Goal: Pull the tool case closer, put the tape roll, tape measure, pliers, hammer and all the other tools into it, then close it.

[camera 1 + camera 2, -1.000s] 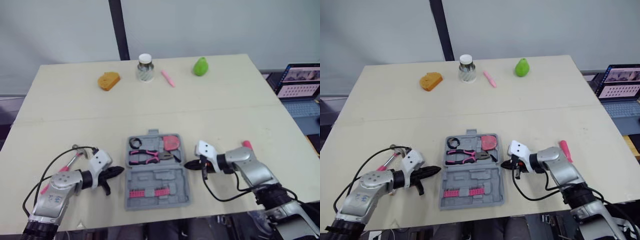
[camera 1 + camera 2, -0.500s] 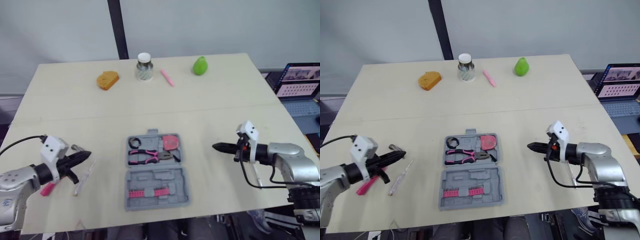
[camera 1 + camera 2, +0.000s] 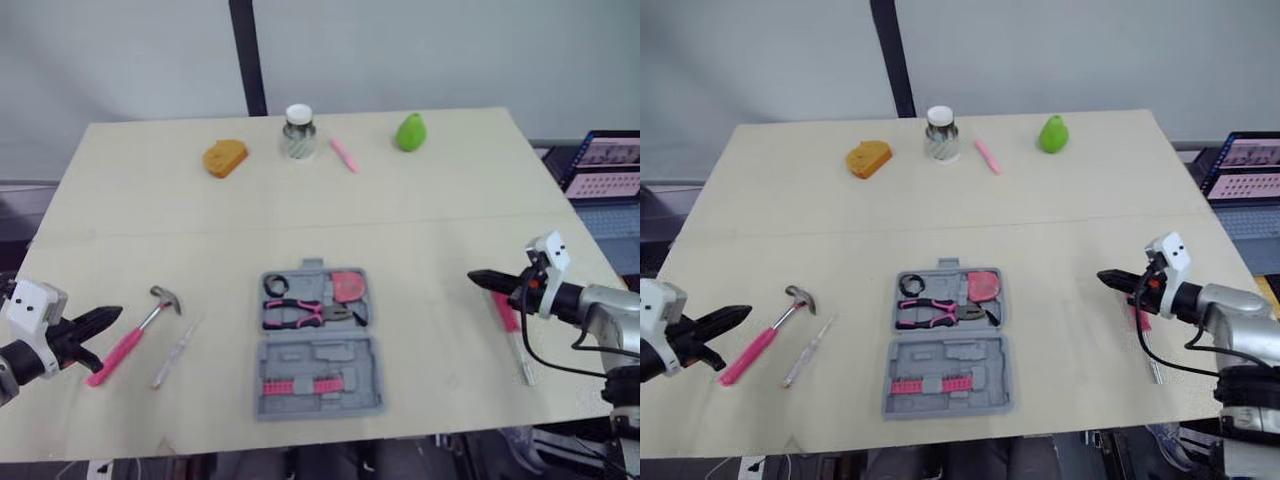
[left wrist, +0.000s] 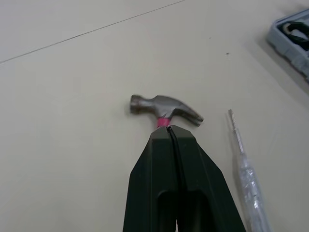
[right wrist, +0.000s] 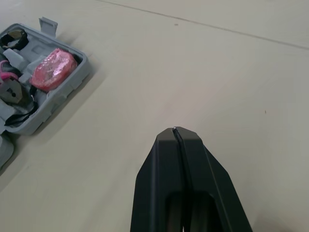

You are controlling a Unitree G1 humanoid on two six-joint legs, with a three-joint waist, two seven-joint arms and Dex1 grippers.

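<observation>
The grey tool case (image 3: 318, 345) lies open near the table's front edge. Its far half holds a black tape roll (image 3: 275, 285), pink-handled pliers (image 3: 303, 313) and a pink tape measure (image 3: 347, 286); a pink bit strip (image 3: 300, 386) sits in the near half. Left of the case lie a pink-handled hammer (image 3: 133, 336) and a clear screwdriver (image 3: 175, 352). My left gripper (image 3: 112, 314) is shut, empty, just left of the hammer's handle, pointing at the hammer head (image 4: 164, 108). My right gripper (image 3: 475, 276) is shut, empty, well right of the case.
Beside my right gripper lies a pink-handled screwdriver. Along the far edge stand an orange block (image 3: 224, 157), a jar (image 3: 299, 133), a pink pen (image 3: 343, 155) and a green pear (image 3: 410, 131). A laptop (image 3: 610, 165) sits off the table's right.
Both arms have drawn away from the case, the left further left and the right further right. The hammer now lies uncovered. The case has stayed in place.
</observation>
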